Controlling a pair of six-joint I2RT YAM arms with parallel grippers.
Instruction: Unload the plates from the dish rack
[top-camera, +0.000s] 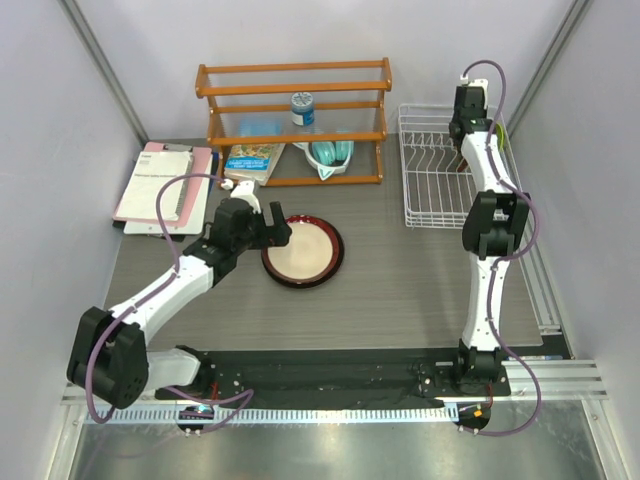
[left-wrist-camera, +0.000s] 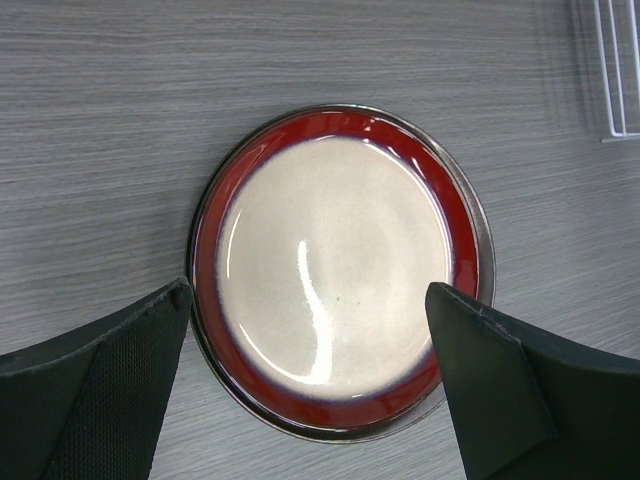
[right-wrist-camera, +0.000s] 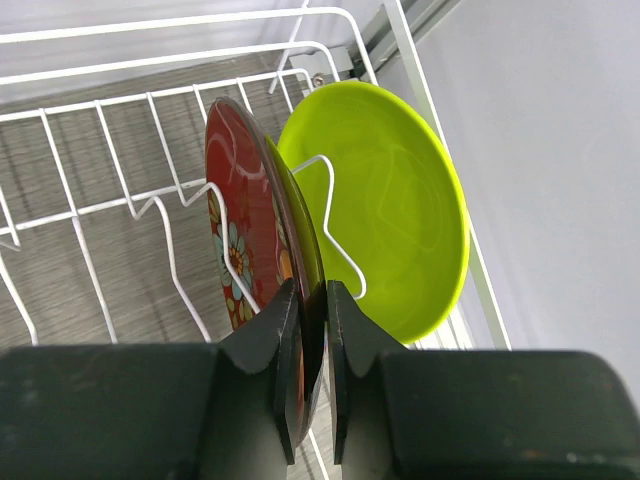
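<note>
Grey table (top-camera: 400, 290) is the biggest thing. The white wire dish rack (top-camera: 435, 170) sits at the back R corner, w/ upright prongs. The orange shelf (top-camera: 295, 120) is at the back middle, w/ a small jar (top-camera: 302, 108) on it & a teal thing (top-camera: 330, 152) low down. Pink papers (top-camera: 165, 185) & a book (top-camera: 252, 160) lie at the back L.

The L arm reaches in to the middle of the table. The R arm goes up tall & bends down into the rack.

The big red-rim plate (left-wrist-camera: 335, 270) lies flat on the table, out of the rack, just in front of the shelf. Its middle is cream. A thin dark grey edge shows all round it. Can't tell if that is another plate under it.

Two small plates are in the rack, standing on edge near its R side. The green plate (right-wrist-camera: 390, 220) leans on a wire prong, closest to the rack's R wall. The red flower plate (right-wrist-camera: 240, 230) stands just beside it, nearly touching.

The L gripper (left-wrist-camera: 308, 295) hangs over the big plate. Its jaws are wide apart & hold nothing.

The R gripper (right-wrist-camera: 312, 295) pinches the edge of the red flower plate. One finger is on each face, pressed in tight.
</note>
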